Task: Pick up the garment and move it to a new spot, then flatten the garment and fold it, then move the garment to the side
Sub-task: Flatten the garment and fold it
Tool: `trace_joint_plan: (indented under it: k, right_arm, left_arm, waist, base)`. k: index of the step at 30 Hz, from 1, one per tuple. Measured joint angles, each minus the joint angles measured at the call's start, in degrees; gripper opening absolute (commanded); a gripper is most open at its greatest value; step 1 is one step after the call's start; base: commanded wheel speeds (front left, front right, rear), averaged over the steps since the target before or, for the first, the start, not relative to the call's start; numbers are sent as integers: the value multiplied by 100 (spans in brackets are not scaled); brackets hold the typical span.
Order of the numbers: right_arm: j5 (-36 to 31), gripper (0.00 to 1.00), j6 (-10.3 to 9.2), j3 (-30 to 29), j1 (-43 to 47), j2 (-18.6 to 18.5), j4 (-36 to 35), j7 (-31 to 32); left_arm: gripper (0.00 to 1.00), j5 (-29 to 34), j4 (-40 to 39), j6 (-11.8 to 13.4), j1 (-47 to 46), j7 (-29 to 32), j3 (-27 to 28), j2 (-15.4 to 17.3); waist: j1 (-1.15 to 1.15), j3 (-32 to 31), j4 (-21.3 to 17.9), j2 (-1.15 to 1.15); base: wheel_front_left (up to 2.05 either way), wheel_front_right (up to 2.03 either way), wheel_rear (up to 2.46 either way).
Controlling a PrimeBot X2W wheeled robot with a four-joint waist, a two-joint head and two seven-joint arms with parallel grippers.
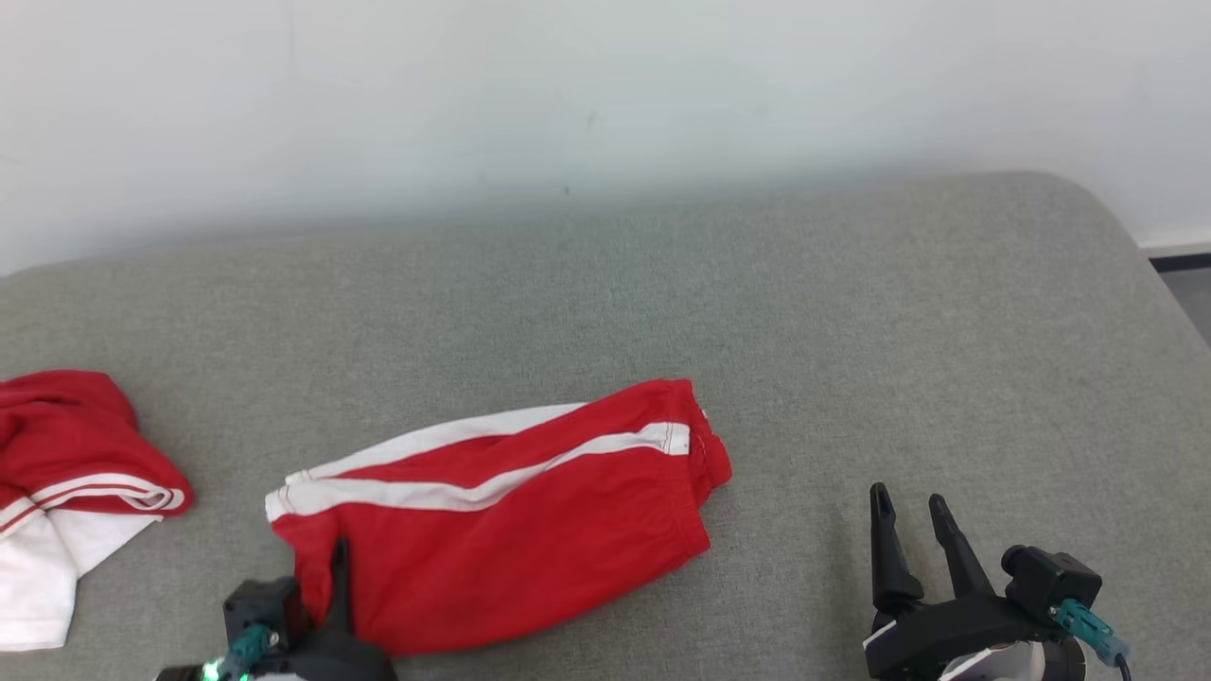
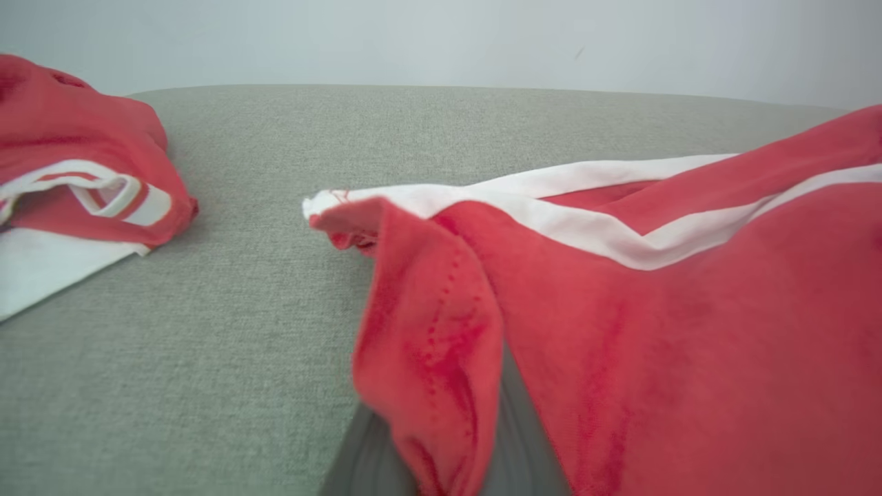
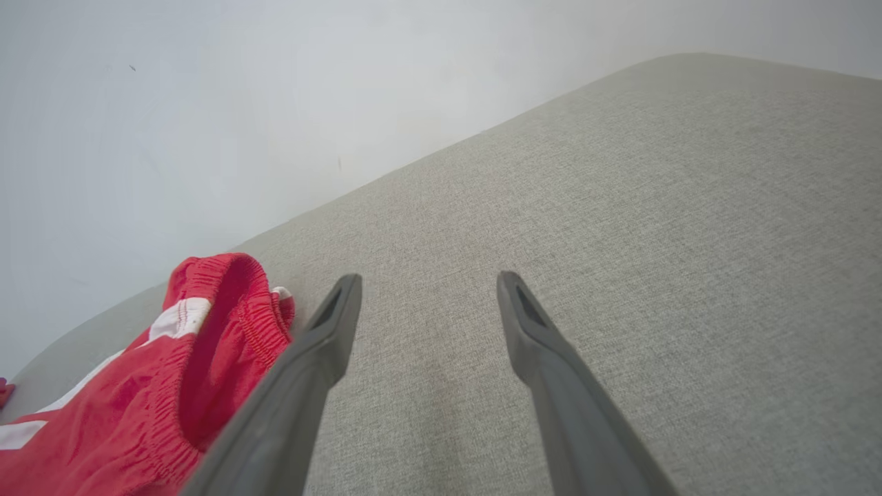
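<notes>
Grey padded surface [image 1: 851, 312]: carries the garment [image 1: 501, 511], red shorts with white side stripes, lying partly folded at near-left middle.
Left gripper [image 1: 338, 560]: clamped on the garment's near-left hem corner.
Handling, as judged: raise that corner well clear before carrying, so the cloth trails without bunching.
Second red-and-white garment [image 1: 76, 473]: far left, well apart; a leftward carry could land on it.
Right gripper [image 1: 910, 506]: fingers apart, holding nothing, over bare padding right of the waistband.
</notes>
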Motion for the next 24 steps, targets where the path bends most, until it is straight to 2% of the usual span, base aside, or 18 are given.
trace_joint_plan:
  k: [1,2,12,24]
  right_arm:
    - [0,100,0,8,8,1,8,0]
    - [0,100,0,13,12,3,11,1]
    - [-2,100,0,110,30,8,-3,0]
    - [0,100,0,348,-60,10,-18,0]
  left_arm:
    - [78,25,-46,43,69,0,8,-3]
    - [100,51,-85,96,133,0,24,-10]
    - [100,392,-1098,394,820,0,224,3]
    - [100,514,-1726,437,1218,0,174,-32]
  waist:
    - [0,-34,9,0]
    - [0,-61,14,0]
    - [0,-68,106,0]
    - [0,80,335,0]
  base:
    - [0,0,0]
    - [0,0,0]
    - [0,0,0]
    - [0,0,0]
